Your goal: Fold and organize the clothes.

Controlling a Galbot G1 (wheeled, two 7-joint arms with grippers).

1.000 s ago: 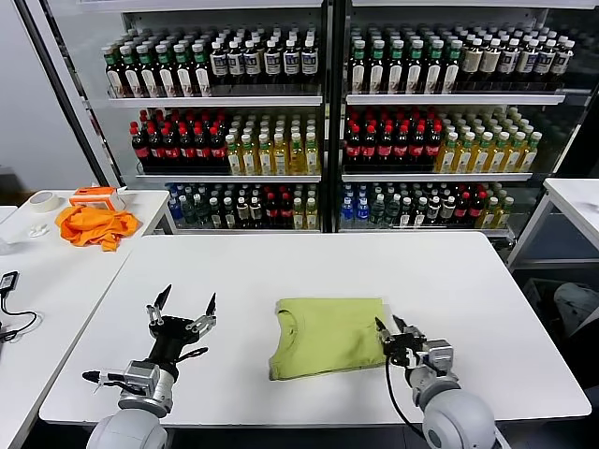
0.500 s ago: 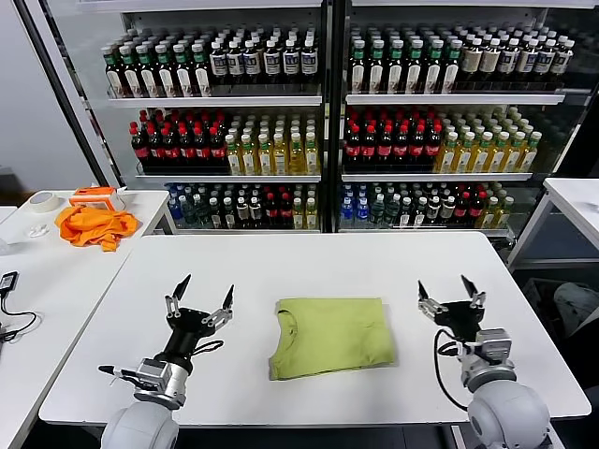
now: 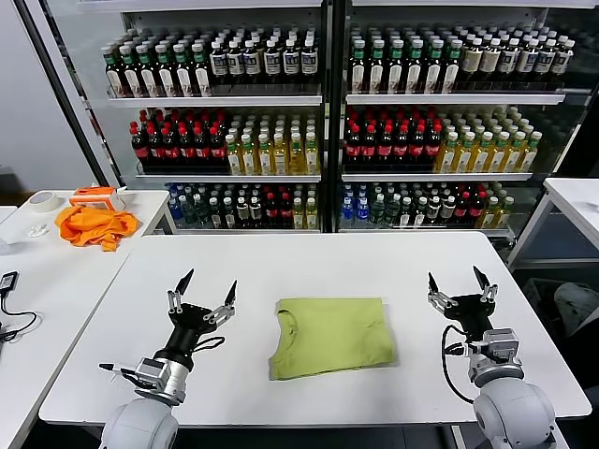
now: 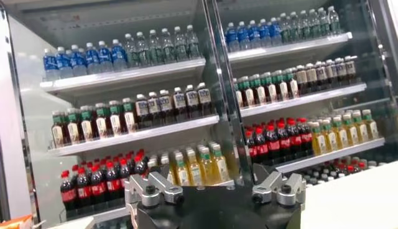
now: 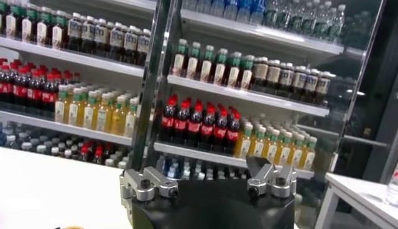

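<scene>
White table (image 3: 309, 257) fills the head view, with the drinks shelves (image 3: 318, 112) behind it at twelve o'clock, packed with rows of bottles; both wrist views show mostly those shelves beyond their own finger mounts. A second table (image 3: 37, 271) stands at nine o'clock, carrying an orange cloth (image 3: 94, 225), a small orange-and-white box (image 3: 97, 196) just behind it, and a roll of tape (image 3: 42, 200) beside that.

Near the middle of the white table lies the lime-green T-shirt (image 3: 329, 336), folded into a flat rectangle, its round neck opening turned toward nine o'clock.

At nine o'clock from the shirt is the left gripper (image 3: 202, 291), raised off the table with its fingers spread wide and pointing level toward the shelves, nothing between them. At three o'clock from the shirt is the right gripper (image 3: 459, 282), likewise lifted, its fingers splayed apart and holding nothing. Both grippers stand well apart from the shirt, one on either side.
</scene>
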